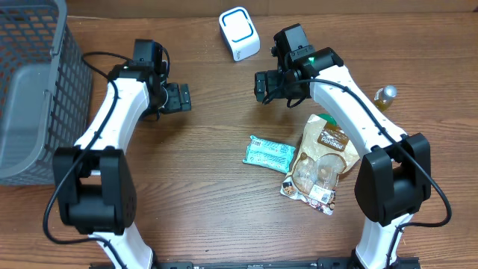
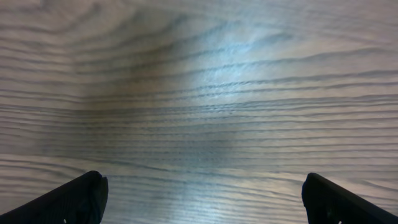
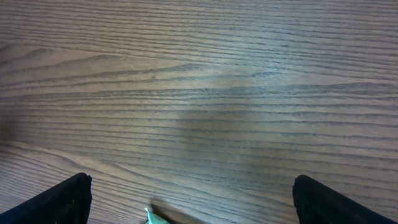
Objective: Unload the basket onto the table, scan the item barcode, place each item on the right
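On the table (image 1: 209, 187), mid-right: teal packet (image 1: 269, 154) lying flat, just beside the snack bag (image 1: 321, 161). White scanner (image 1: 239, 33) at the far edge, well apart from both. Left tool (image 1: 177, 98) and right tool (image 1: 263, 86) both spread wide, empty, over bare wood. Grey basket (image 1: 30, 90) at the left edge.

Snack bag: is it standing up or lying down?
Lying down. The snack bag rests flat on the table, printed face up, beside the teal packet.
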Robot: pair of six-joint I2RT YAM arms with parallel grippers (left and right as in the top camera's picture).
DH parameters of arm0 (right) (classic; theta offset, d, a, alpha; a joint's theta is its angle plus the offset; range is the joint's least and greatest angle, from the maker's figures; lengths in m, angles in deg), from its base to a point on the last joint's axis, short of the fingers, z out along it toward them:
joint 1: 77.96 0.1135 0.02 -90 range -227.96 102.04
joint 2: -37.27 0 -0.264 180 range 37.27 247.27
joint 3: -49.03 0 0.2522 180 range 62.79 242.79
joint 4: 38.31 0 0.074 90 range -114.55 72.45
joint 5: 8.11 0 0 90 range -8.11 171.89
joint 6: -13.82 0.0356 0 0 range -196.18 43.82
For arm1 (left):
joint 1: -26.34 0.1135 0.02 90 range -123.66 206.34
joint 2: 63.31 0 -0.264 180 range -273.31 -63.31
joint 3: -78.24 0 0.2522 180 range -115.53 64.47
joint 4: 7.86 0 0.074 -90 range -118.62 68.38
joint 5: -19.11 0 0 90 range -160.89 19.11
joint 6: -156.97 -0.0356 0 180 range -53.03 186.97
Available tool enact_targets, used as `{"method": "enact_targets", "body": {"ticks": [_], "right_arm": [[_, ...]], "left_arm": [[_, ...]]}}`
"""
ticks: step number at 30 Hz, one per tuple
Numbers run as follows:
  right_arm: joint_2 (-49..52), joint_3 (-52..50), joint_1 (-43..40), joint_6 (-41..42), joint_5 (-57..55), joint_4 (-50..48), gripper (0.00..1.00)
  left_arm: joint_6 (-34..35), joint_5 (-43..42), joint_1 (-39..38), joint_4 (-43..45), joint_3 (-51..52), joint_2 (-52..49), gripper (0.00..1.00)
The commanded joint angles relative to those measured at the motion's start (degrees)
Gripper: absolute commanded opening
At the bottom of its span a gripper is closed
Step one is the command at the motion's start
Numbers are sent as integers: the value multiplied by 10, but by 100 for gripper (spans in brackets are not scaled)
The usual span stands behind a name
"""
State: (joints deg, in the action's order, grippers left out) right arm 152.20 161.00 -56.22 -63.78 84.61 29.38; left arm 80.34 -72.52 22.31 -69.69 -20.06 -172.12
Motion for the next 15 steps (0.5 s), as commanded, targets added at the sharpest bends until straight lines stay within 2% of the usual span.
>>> {"method": "enact_targets", "body": {"ticks": [1,8,15], "right_arm": [[0,0,-3,2,-3,-3,100],[0,0,-3,2,-3,-3,100],[0,0,-3,2,-3,-3,100]], "left_arm": [[-1,3,-2,1,-7,101,100],[-1,3,-1,1,-7,294,99],[-4,69,-1,-9,-7,457,100]]}}
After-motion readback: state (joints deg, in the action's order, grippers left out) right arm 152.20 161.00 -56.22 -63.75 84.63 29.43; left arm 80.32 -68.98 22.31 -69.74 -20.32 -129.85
